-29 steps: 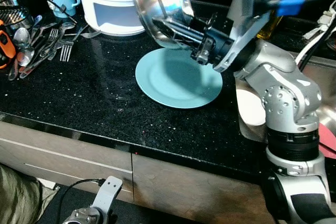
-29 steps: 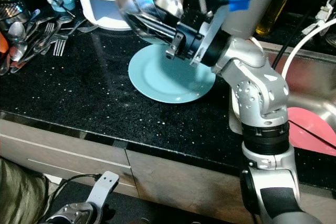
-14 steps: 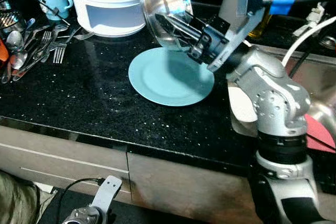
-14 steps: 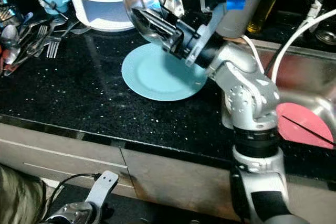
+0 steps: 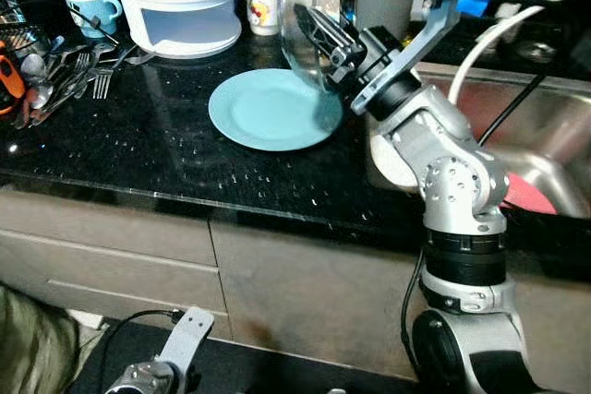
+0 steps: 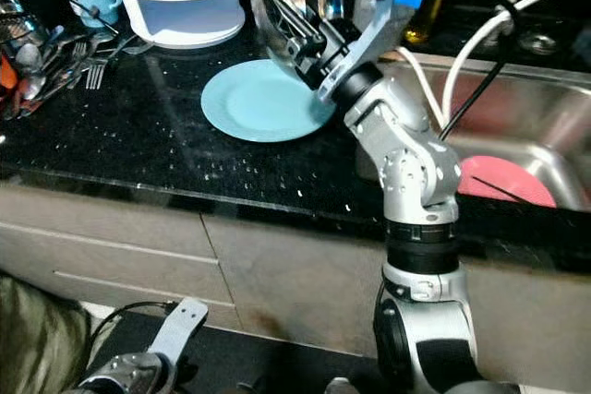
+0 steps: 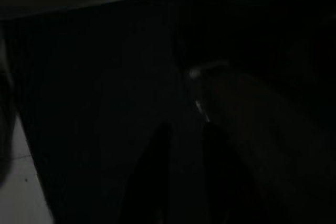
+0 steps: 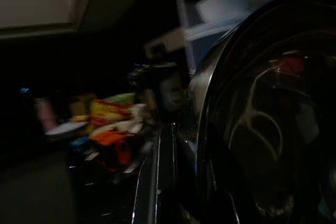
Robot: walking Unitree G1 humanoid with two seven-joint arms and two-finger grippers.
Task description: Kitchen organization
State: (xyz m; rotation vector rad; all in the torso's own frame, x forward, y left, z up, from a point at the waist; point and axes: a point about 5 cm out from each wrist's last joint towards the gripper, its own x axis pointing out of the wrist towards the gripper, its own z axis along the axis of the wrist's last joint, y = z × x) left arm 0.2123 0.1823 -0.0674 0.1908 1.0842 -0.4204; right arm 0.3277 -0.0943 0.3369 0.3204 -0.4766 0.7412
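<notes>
The right hand (image 5: 319, 32) is grasping a big shiny steel bowl (image 5: 319, 2) by its rim. One black finger sits inside the bowl and the other sits outside, pinching the edge. The bowl is up in the air and tipped on its side, so its open face looks toward the sink (image 5: 545, 126) side.

Just below the hand and a bit to its left lies a blue plate (image 5: 272, 108), flat on the black bench (image 5: 138, 154). The bowl hangs over the far edge of that plate. It does not touch it.

Farther out to the hand's left stands a white stacked container (image 5: 175, 2), with a blue cup (image 5: 88, 5) and a pile of forks and spoons (image 5: 55, 80) past it. A small white mug (image 5: 265, 8) sits near the bowl.

The right hand is the one close to all of this. The left hand (image 5: 162, 371) hangs low by the cupboards, and it is holding nothing.

I think the bowl needs a spot to land.
</notes>
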